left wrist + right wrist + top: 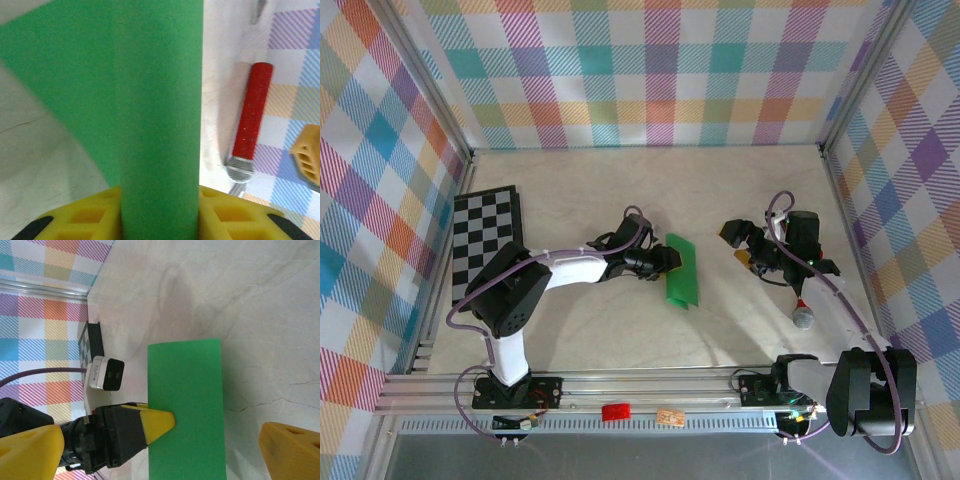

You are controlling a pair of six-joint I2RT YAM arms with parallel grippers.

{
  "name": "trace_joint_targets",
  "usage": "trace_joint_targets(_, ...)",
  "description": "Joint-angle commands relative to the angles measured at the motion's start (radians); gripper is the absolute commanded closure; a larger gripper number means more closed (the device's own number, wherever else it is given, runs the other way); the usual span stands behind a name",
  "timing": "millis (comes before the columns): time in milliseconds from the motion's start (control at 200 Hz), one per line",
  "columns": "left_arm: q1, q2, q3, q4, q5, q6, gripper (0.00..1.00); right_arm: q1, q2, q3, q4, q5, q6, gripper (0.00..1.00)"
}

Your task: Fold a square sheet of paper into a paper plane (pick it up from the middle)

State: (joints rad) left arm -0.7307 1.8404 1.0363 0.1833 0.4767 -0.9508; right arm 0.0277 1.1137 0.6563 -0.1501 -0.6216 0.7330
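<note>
The square sheet of paper [682, 272] is bright green and shows as a folded rectangle near the middle of the table. My left gripper [669, 262] is shut on its left long edge. In the left wrist view the green paper [160, 100] runs up as a strip from between the yellow fingers [75, 220] of the left gripper [160, 217]. In the right wrist view one yellow left finger [159, 422] lies across the paper [190, 390]. My right gripper [750, 247] stands open to the right of the paper, apart from it, its fingers [292, 450] wide and nothing between them.
A black-and-white chessboard [485, 245] lies at the far left by the wall. A red cylinder with a metal mesh head [803, 316] [252, 115] lies right of the right gripper. A small red piece [616, 411] sits on the front rail. Plaid walls enclose the table.
</note>
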Motion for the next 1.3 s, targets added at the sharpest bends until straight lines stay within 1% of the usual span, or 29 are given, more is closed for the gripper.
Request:
trace_joint_targets(0,0.004,-0.052,-0.015,0.077,0.051,-0.01,0.65,0.004,0.0,0.018,0.024,-0.032,-0.001,0.0)
trace_joint_targets(240,0.007,-0.039,-0.04,0.077,0.051,0.002,0.64,0.004,0.014,0.017,0.043,-0.045,0.019,0.0)
trace_joint_targets(435,0.01,-0.007,-0.025,-0.082,-0.012,0.084,0.64,0.006,0.066,0.035,0.054,-0.122,0.02,0.01)
trace_joint_targets(505,0.011,-0.003,-0.027,-0.101,-0.02,0.101,0.64,0.01,0.086,0.041,0.053,-0.139,0.02,0.02)
trace_joint_targets(680,0.011,0.008,-0.033,-0.141,-0.059,0.128,0.62,0.039,0.127,0.066,0.018,-0.132,0.008,0.02)
trace_joint_targets(770,0.011,0.009,-0.043,-0.151,-0.08,0.131,0.62,0.062,0.139,0.091,-0.039,-0.077,-0.004,0.02)
trace_joint_targets(825,0.011,0.012,-0.047,-0.157,-0.087,0.138,0.62,0.067,0.148,0.108,-0.095,-0.019,0.002,0.0)
trace_joint_targets(1000,0.011,0.013,-0.056,-0.194,-0.125,0.164,0.61,0.079,0.184,0.166,-0.229,0.112,0.002,0.01)
trace_joint_targets(1080,0.011,0.006,-0.061,-0.202,-0.133,0.174,0.59,0.09,0.181,0.17,-0.242,0.157,0.004,0.01)
trace_joint_targets(1160,0.011,-0.004,-0.054,-0.234,-0.149,0.196,0.57,0.096,0.181,0.153,-0.205,0.122,0.01,0.01)
trace_joint_targets(1295,0.012,-0.035,-0.044,-0.287,-0.182,0.248,0.48,0.097,0.234,0.161,-0.189,0.028,-0.001,0.01)
